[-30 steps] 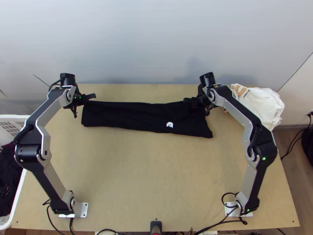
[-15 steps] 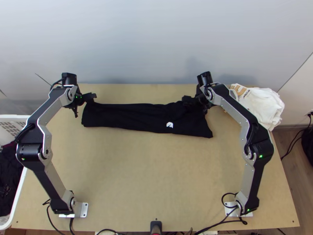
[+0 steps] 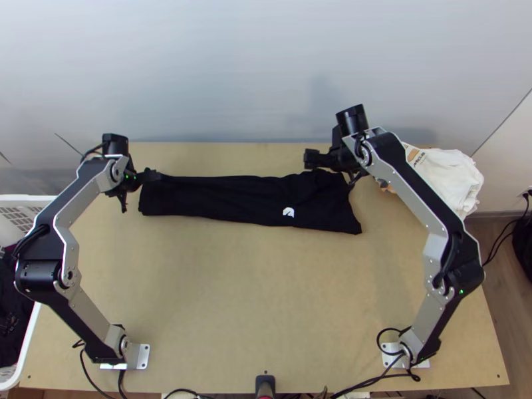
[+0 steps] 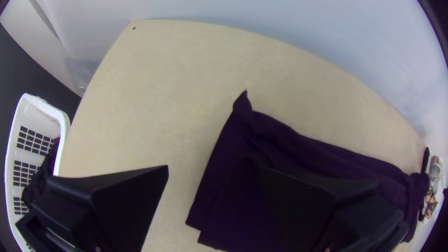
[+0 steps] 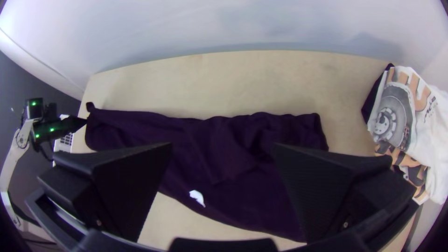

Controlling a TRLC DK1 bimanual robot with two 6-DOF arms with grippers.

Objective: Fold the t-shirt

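Observation:
The black t-shirt [image 3: 246, 199] lies folded into a long strip across the table's far half, a small white logo near its right part. At its left end is my left gripper [image 3: 153, 176]; in the left wrist view the left gripper [image 4: 214, 172] stands open, one finger over the purple-looking cloth [image 4: 233, 186], the other over bare table. Above the strip's far edge, toward its right end, is my right gripper [image 3: 311, 159]. In the right wrist view the right gripper [image 5: 222, 149] is open above the cloth [image 5: 224, 163], nothing between its fingers.
A white printed cloth pile [image 3: 445, 176] lies at the table's far right corner. The white basket [image 3: 33, 319] with dark clothes stands beyond the left edge. A wall [image 3: 266, 73] rises behind the table [image 3: 253, 299], whose near half is bare.
Both grippers have come off the t-shirt's far edge. The right one has shifted away toward the wall and slightly left; the left one has moved slightly nearer the front. The cloth stayed nearly still.

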